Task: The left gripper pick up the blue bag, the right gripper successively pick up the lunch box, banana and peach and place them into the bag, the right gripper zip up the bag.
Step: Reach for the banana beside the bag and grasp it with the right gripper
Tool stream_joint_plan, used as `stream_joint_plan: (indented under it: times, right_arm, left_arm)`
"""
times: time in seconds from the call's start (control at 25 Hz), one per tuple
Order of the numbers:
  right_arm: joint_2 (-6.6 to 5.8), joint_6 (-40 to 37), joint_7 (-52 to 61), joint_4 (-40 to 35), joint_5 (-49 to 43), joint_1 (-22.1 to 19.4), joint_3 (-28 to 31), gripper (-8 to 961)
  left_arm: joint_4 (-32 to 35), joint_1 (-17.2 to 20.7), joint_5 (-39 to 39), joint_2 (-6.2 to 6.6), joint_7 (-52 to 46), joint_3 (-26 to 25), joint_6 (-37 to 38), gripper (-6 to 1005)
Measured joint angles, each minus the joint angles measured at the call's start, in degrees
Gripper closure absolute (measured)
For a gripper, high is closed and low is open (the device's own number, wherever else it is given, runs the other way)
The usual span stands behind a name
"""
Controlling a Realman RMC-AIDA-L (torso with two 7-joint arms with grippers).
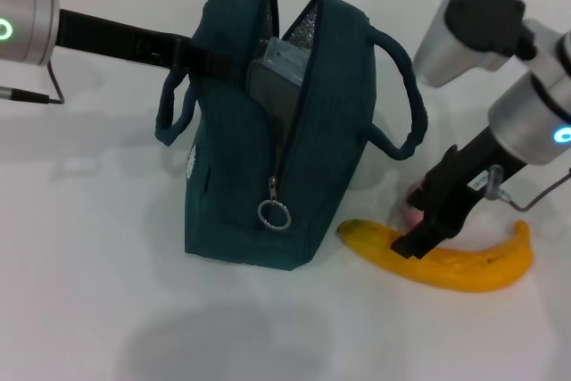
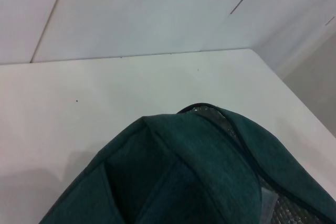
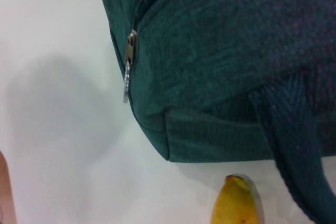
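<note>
White desk [image 1: 89, 292]: I see the bag [image 1: 241, 158] standing upright on it, zip open, ring pull [image 1: 275, 213] hanging low on the front. Lunch box [image 1: 281, 78]: inside the bag, tilted, one end showing at the mouth. Banana [image 1: 464, 265]: flat on the desk, just right of the bag. Peach [image 1: 414, 207]: behind the banana, mostly hidden. Left tool [image 1: 183, 53]: clamped on the bag's top edge. Right tool [image 1: 417, 243]: down at the banana; it is open.

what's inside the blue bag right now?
Through the open zip of the blue bag, the lunch box stands on edge against the silver foil lining. The fabric covers the bag's lower interior. The banana lies outside on the table, under the right gripper.
</note>
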Motion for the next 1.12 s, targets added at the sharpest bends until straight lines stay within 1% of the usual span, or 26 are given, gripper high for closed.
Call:
stream_joint_plan:
  times: [0.28, 0.68, 0.84, 1.12]
  right_arm:
    - [0.09, 4.70, -0.15, 3.21, 0.03, 1.44, -4.01, 269]
    - [0.18, 8.88, -0.89, 8.77, 2.43, 2.85, -7.72, 276]
    - [0.17, 9.95, -0.90, 9.71, 3.02, 3.21, -9.09, 278]
    - [0.13, 10.72, -0.90, 10.10, 3.22, 3.00, -9.71, 283]
  left_arm:
    - [-0.02, 0.01, 0.00, 0.05, 0.01, 0.00, 0.00, 961]
    - [-0.02, -0.05, 0.00, -0.19, 0.02, 0.00, 0.00, 961]
    - [-0.44, 0.00, 0.00, -0.25, 0.01, 0.00, 0.00, 961]
    - [-1.58, 0.17, 0.00, -0.24, 0.29, 0.00, 0.00, 961]
